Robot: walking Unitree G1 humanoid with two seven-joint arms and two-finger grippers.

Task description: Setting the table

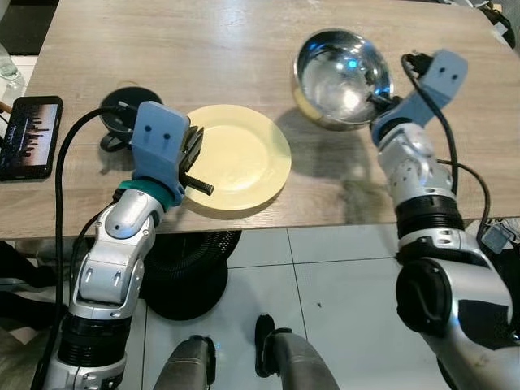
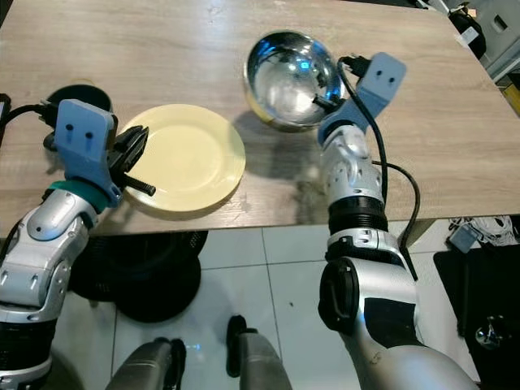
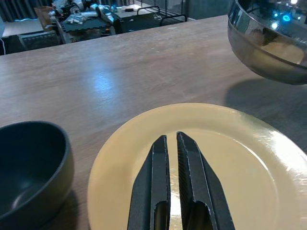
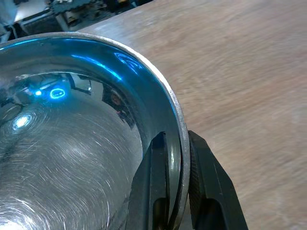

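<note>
Left arm bent up from below the near tabletop edge, left claw reaching low over the yellow plate, fingers drawn narrow with only a thin slit between them, holding nothing. Right arm raised more steeply, forearm leaning in over the tabletop's near edge, right claw clamped on the rim of the steel bowl: one finger inside the wall, one outside (rim pinched between).

Steel bowl tilted, mouth turned partly toward the robot, hanging off the wood with its shadow on the tabletop beneath. Yellow plate flat, close to the near edge, round and so without a long axis. Black cup upright just beside the plate on the robot's left. Phone lying flat further left, long side running away from the robot.

Wide bare wood beyond plate and bowl, toward the far edge. Tiled floor below the near edge.
</note>
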